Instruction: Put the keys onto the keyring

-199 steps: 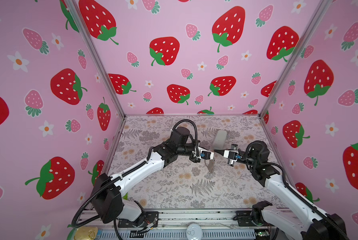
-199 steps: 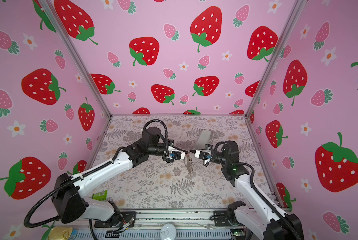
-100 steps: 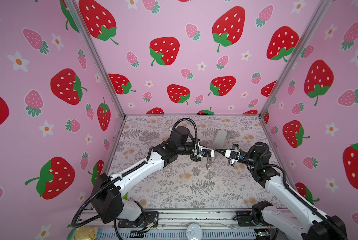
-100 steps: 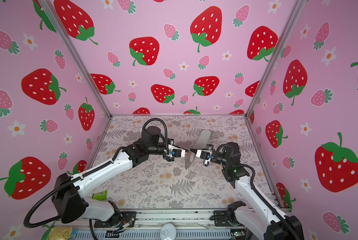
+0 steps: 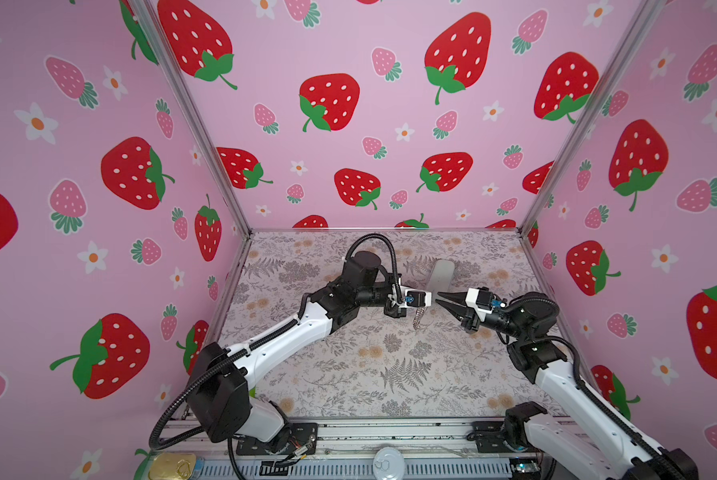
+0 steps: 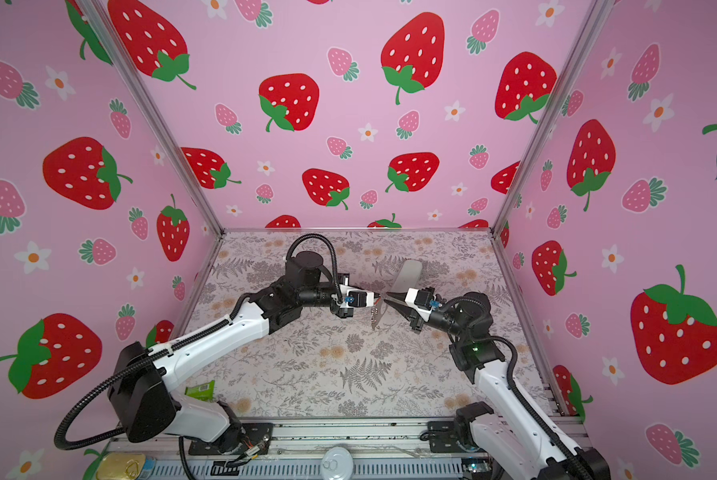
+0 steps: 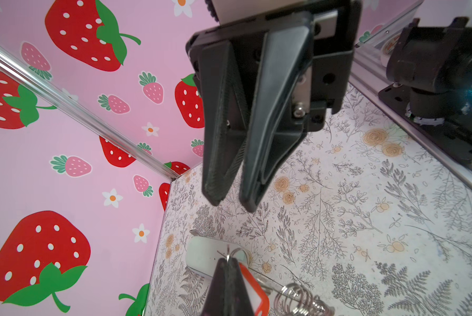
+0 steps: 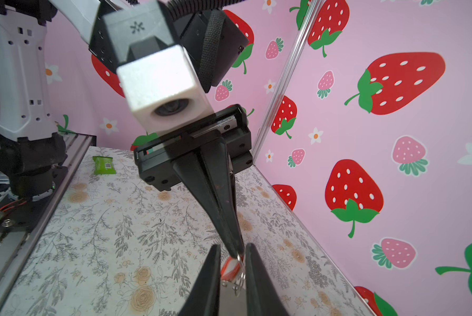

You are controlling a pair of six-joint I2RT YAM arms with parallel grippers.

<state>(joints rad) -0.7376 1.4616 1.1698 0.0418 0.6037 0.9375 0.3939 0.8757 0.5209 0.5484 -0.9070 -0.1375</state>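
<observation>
key: mostly behind left gripper | keyring: cut off at picture edge

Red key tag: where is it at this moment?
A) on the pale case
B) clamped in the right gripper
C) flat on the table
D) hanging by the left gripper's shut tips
D: the left gripper is shut on a thin metal ring, with the red key tag hanging beside its tips; the right gripper stands open and empty.
</observation>
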